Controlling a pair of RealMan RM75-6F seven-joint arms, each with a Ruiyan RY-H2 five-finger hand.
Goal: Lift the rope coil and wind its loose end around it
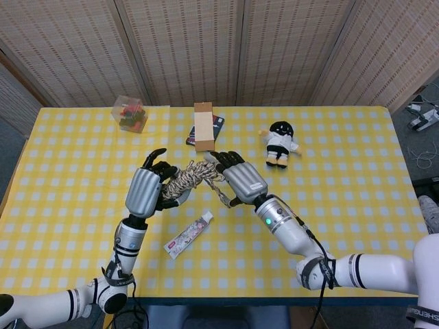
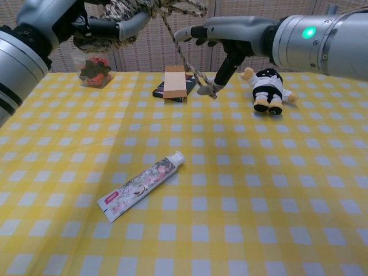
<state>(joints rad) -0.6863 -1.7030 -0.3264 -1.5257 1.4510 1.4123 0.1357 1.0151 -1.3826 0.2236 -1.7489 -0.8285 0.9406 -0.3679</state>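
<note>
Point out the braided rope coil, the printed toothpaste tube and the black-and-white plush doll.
braided rope coil [image 1: 180, 184], head view, middle of the bundle.
printed toothpaste tube [image 2: 141, 186], chest view, tube body.
black-and-white plush doll [image 2: 265, 87], chest view, white torso.

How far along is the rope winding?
Done: the rope coil is off the table, gripped by the left hand. In hand: the right hand pinches the loose end, which runs taut down from the coil. Left: wrapping that end around the coil; how many turns are already on cannot be told.
</note>
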